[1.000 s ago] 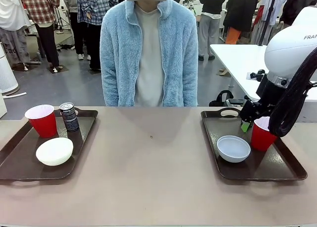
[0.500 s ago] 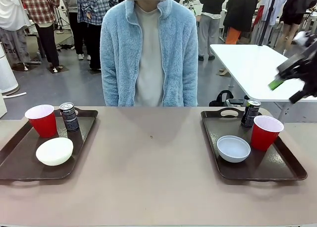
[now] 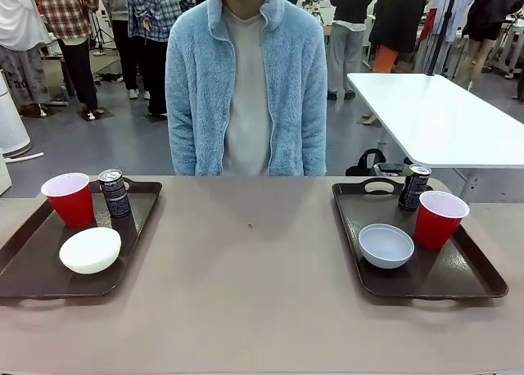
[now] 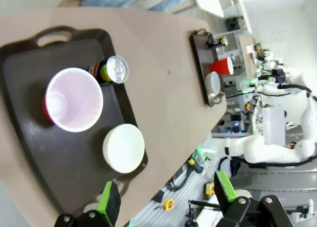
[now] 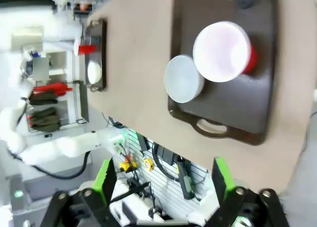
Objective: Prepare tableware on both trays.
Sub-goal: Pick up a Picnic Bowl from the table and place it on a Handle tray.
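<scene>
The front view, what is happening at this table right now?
Nothing is being handled at this moment. Each dark brown plastic tray holds a set. The left tray carries a red plastic cup, a small dark drink can and a white round bowl. The right tray carries a pale grey round bowl, another red cup and another dark can. Both grippers, left and right, hang open high above their trays. A person in a light blue fleece jacket stands at the far side.
</scene>
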